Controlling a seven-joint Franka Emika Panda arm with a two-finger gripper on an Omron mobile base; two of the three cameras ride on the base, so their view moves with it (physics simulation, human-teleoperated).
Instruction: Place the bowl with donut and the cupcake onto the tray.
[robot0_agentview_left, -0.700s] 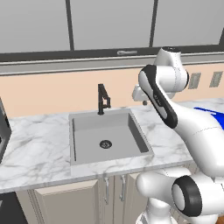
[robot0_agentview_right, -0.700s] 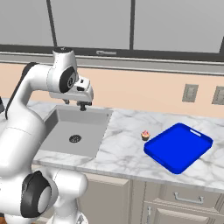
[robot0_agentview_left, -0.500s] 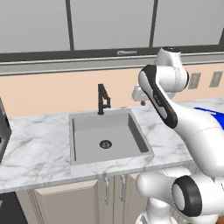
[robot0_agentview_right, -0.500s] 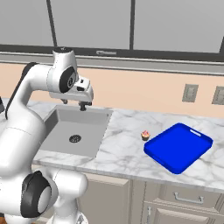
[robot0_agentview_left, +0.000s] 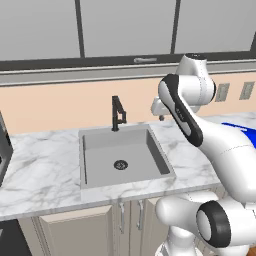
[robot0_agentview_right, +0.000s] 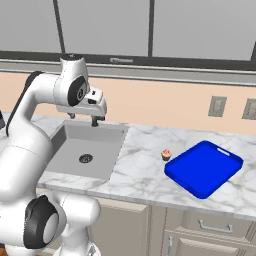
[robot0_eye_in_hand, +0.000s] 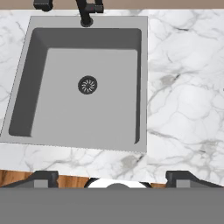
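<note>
The bright blue tray (robot0_agentview_right: 186, 176) lies on the marble counter right of the sink, and a strip of the tray (robot0_agentview_left: 236, 128) shows past my arm. The small pink-frosted cupcake (robot0_agentview_right: 166, 154) stands on the counter just off the tray's left corner, not on it. The bowl and the donut are out of view. My gripper (robot0_agentview_right: 83, 118) hangs high over the sink's back edge, well left of the cupcake, pointing down. In the hand view the gripper (robot0_eye_in_hand: 113, 179) is open, its fingertips (robot0_eye_in_hand: 41, 178) far apart with nothing between them.
A grey sink (robot0_eye_in_hand: 83, 83) with a round drain sits below the hand, a dark faucet (robot0_agentview_left: 118, 114) at its back edge. Marble counter (robot0_eye_in_hand: 183, 87) runs on both sides. Wall outlets (robot0_agentview_right: 216, 106) sit above the tray. Cabinet doors and drawers run below.
</note>
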